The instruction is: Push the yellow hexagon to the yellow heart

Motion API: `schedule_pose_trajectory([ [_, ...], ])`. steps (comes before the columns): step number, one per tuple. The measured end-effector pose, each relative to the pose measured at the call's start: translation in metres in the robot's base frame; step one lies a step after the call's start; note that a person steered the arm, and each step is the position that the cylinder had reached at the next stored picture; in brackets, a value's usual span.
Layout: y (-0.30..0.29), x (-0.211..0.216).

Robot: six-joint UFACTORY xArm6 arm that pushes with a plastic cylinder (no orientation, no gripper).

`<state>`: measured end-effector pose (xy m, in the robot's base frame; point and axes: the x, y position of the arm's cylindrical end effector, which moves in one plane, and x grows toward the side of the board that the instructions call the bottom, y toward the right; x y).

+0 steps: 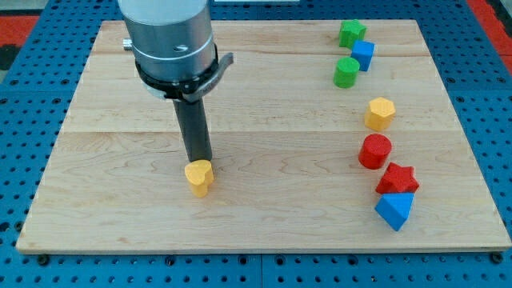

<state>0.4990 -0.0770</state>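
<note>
The wooden worktop point(264, 216) fills most of the view, with a blue board full of holes point(24, 88) around it. The big grey arm point(170, 44) comes down from 11 o'clock and ends in a dark rod. The arm has no hand, so nothing is spread or pinching. The rod's tip point(200, 160) sits just above the yellow heart point(199, 177), at its 12 o'clock edge, so close that it looks like touching.

The yellow hexagon point(380, 114) is well apart from the heart, far off at about 2 o'clock from it, on the view's right side.

Other blocks stand in a line down the right side. Near 1 o'clock are a green star point(351, 33), a blue block point(363, 55) and a green round block point(346, 72). Below the hexagon are a red round block point(374, 151), a red star point(398, 179) and a blue block with a pointed end point(394, 210), the last two touching
</note>
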Motion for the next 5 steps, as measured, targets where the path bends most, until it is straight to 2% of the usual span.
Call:
schedule_pose_trajectory([
  [1,0.008,0.013],
  [2,0.017,0.007],
  [4,0.121,-0.100],
  [5,0.202,-0.109],
])
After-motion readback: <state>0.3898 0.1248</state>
